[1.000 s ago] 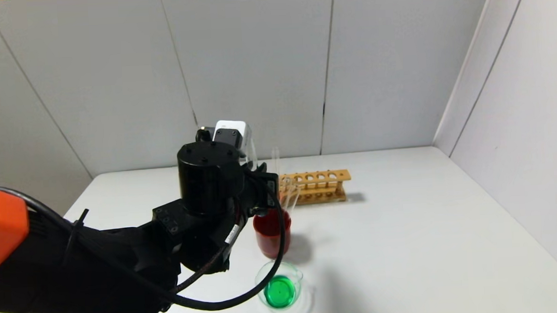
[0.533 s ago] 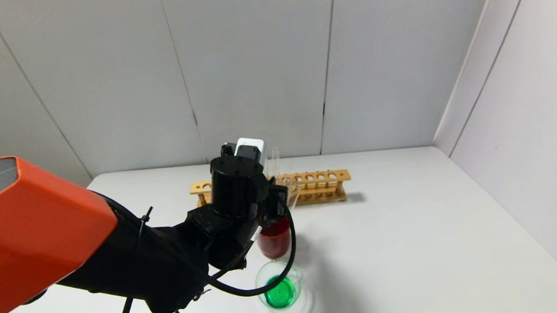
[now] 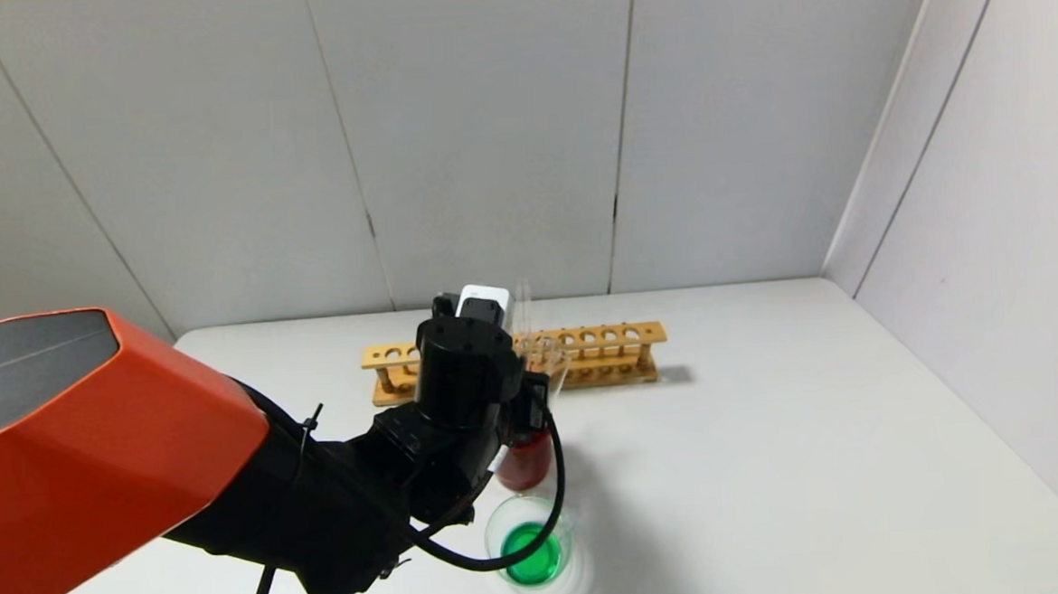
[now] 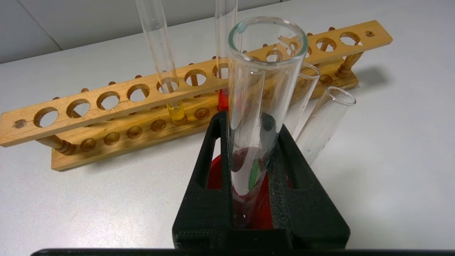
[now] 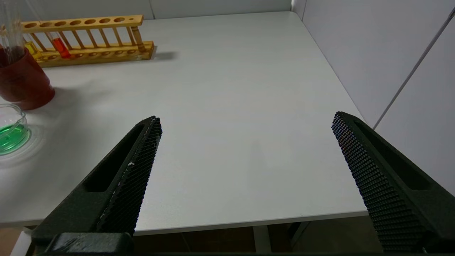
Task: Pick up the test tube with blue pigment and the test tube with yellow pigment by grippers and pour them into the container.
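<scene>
The left gripper [image 4: 250, 185] pinches an emptied test tube [image 4: 261, 99] upright (red cup [image 4: 263, 209] directly beneath its jaws); the right gripper [image 5: 245, 177] hangs wide open.

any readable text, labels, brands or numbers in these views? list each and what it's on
None. The wooden rack, the test tubes, the red cup, the glass beaker and both grippers carry no readable marks. A small white tag on the left gripper is too small to read.
</scene>
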You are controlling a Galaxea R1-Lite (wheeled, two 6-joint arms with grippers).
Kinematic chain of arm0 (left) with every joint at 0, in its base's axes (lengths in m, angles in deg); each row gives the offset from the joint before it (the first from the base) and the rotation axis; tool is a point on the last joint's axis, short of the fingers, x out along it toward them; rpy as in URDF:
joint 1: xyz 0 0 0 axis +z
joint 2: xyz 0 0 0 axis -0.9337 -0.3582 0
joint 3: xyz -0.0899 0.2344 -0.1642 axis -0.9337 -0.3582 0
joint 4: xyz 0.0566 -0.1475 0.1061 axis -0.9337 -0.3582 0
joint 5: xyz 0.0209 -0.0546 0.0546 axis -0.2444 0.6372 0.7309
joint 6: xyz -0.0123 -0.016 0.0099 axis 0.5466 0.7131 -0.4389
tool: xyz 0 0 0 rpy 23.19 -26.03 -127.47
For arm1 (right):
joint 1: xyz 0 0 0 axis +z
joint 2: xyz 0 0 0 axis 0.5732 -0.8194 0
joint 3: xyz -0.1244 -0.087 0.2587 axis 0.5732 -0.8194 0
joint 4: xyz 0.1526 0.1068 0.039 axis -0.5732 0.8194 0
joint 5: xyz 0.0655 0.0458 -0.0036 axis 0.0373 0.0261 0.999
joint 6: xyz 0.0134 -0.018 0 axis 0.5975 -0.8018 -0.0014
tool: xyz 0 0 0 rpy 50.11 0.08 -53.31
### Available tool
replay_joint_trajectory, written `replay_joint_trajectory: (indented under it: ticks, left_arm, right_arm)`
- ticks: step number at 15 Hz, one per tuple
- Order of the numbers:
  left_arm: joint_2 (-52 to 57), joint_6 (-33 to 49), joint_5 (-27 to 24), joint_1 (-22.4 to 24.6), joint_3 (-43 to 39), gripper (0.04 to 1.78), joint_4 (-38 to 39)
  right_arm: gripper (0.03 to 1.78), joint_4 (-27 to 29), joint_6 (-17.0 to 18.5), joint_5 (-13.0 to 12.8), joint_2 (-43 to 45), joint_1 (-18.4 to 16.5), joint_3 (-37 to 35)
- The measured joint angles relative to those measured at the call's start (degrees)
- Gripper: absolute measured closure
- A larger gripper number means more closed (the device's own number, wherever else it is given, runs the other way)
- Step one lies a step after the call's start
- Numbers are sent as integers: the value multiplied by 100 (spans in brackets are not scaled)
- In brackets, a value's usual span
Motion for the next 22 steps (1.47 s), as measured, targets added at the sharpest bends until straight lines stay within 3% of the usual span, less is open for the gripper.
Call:
replay_joint_trajectory:
  ticks: [3, 9, 12, 18, 22]
  left_arm:
    - [-9, -4, 2, -5, -27, 130, 11]
    - [63, -59, 80, -68, -18, 38, -11]
    - [456, -367, 262, -16, -18, 12, -216]
    - [2625, -1430, 1442, 425, -178, 7, -1313]
    - [4857, -1645, 1941, 1007, -1017, 7, -2209]
  right_arm:
    - [6, 0, 1, 0, 0, 0, -2]
    - [6, 0, 0, 2, 0, 0, -2]
    - [6, 0, 1, 0, 0, 0, -2]
    - [6, 0, 1, 0, 0, 0, -2]
    - [6, -2, 1, 0, 0, 0, -2]
